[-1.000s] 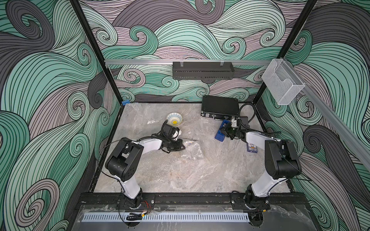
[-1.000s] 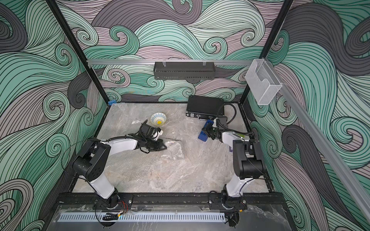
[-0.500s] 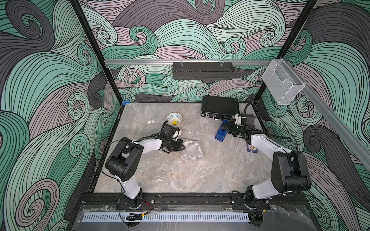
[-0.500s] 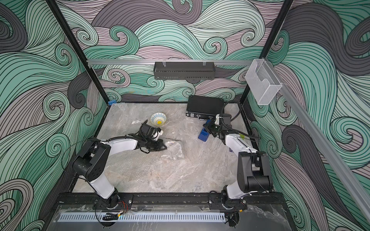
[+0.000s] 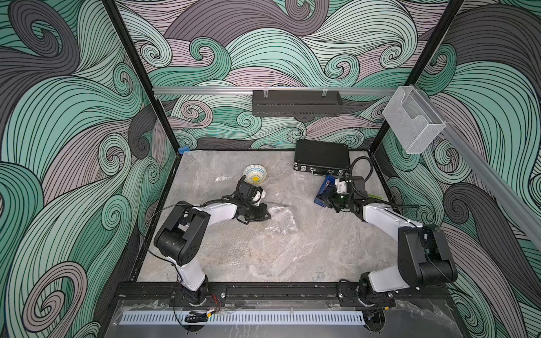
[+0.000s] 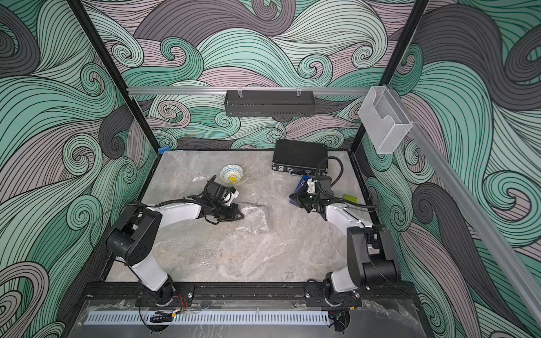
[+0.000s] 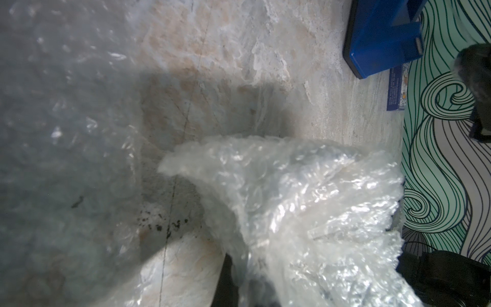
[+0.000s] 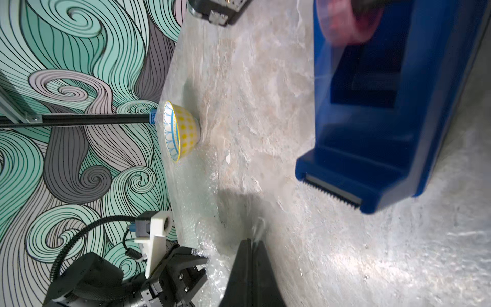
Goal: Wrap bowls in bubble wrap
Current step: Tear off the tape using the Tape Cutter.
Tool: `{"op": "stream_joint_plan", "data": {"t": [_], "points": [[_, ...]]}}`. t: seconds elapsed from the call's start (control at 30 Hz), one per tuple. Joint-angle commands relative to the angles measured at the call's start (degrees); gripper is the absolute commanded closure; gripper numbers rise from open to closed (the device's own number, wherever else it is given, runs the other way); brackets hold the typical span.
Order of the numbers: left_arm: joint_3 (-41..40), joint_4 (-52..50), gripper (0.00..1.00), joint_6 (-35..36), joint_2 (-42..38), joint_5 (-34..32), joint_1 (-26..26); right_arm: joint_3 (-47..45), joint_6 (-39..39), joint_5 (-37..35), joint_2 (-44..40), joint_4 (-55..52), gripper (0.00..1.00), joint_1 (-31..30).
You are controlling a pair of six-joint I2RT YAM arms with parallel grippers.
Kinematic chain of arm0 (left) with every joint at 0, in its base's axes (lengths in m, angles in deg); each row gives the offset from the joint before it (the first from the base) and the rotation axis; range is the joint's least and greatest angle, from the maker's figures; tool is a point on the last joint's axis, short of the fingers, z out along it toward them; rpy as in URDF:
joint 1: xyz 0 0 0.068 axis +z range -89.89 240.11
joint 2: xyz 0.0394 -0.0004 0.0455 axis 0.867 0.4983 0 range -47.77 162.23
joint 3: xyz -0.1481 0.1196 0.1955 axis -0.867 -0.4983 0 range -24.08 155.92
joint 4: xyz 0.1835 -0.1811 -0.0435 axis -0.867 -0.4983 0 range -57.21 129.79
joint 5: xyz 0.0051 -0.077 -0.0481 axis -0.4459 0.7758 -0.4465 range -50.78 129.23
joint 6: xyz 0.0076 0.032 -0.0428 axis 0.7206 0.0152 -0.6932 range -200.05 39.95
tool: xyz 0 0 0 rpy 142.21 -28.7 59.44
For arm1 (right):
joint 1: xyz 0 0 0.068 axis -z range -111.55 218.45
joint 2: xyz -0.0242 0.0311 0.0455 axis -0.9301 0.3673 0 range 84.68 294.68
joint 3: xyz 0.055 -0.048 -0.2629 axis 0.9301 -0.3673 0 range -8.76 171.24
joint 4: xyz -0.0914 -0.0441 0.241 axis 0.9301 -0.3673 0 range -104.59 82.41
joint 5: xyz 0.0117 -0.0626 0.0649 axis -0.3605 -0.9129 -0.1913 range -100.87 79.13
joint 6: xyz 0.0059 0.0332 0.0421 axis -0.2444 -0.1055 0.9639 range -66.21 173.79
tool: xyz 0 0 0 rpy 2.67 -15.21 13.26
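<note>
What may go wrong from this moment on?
1. The left gripper is shut on a loose bunch of wrap; a pull may let the plastic slip out or the bunch come apart.
2. The right gripper is shut on what seems a thin clear strip beside the dispenser; the strip may stick to the fingers or drag the dispenser.
3. The bowl stands bare close to the left wrist; a swing may knock it.

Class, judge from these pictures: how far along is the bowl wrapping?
Done: a bubble wrap bundle is bunched in the shut left gripper; whether a bowl sits inside is hidden. In hand: the right gripper, shut, is beside the blue tape dispenser. To do: the yellow-centred bowl stands bare.
</note>
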Motion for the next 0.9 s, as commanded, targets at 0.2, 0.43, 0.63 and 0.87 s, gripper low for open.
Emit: {"op": "stream_joint_plan", "data": {"t": [0.2,0.43,0.63,0.87], "points": [[1.30,-2.46,1.00,1.16,-0.54,-0.12,-0.58,-4.00,-5.02,-1.11,0.17,-2.83,1.00,-1.31],[1.40,-2.63,1.00,1.25,-0.31,0.06,-0.62,-4.54,-6.95,-3.62,8.02,-3.39,1.00,-1.72],[1.64,-3.12,1.00,1.23,0.07,0.06,-0.62,-5.99,-9.93,-9.13,7.81,-9.52,1.00,-0.70],[1.81,-3.23,1.00,1.34,0.11,-0.12,-0.72,-9.93,-9.64,-9.27,5.97,-8.69,1.00,0.65]]}}
